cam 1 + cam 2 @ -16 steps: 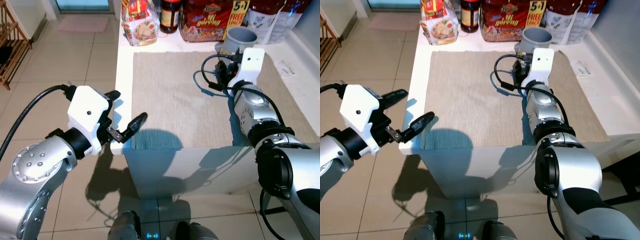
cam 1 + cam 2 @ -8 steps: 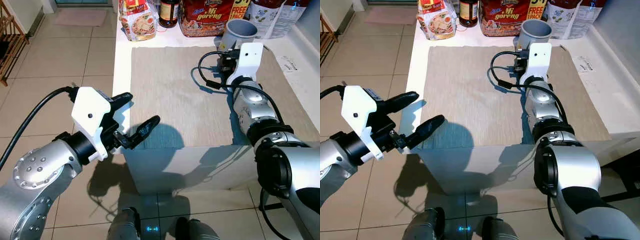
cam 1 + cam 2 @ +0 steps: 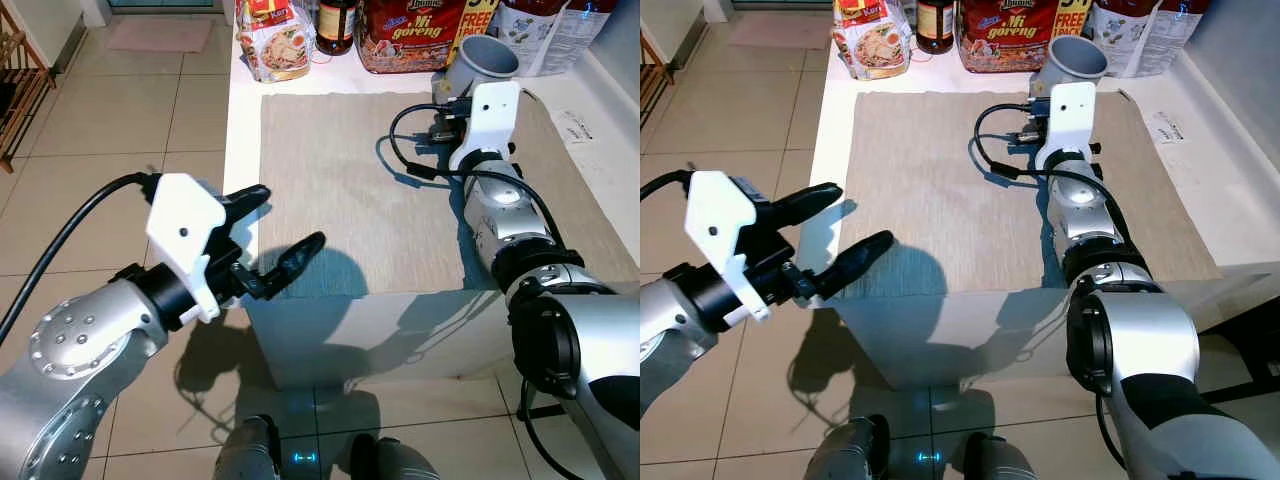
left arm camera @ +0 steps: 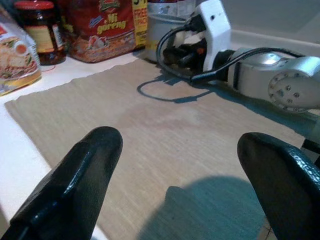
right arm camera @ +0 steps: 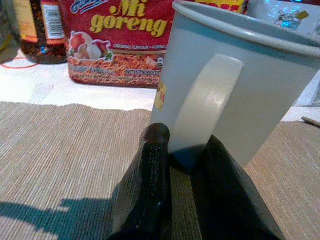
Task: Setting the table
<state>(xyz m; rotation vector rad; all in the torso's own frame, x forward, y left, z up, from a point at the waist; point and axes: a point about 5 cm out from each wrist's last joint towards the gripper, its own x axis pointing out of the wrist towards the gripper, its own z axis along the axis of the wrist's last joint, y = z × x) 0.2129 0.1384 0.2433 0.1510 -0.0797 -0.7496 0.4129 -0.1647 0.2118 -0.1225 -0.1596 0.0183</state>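
right claw now pinching mug handle, left claw moved slightly

This looked like a home kitchen: a white counter with a beige woven placemat, red instant-noodle packs and a dark sauce jar behind the mat, beige floor tiles beside the counter.

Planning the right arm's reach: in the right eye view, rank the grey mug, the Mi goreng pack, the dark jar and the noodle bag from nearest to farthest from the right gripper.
From the right gripper:
1. Grey mug, at its fingertips.
2. Mi goreng pack, behind the mug, slightly left.
3. Dark jar, further left.
4. Noodle bag, far-left table corner.
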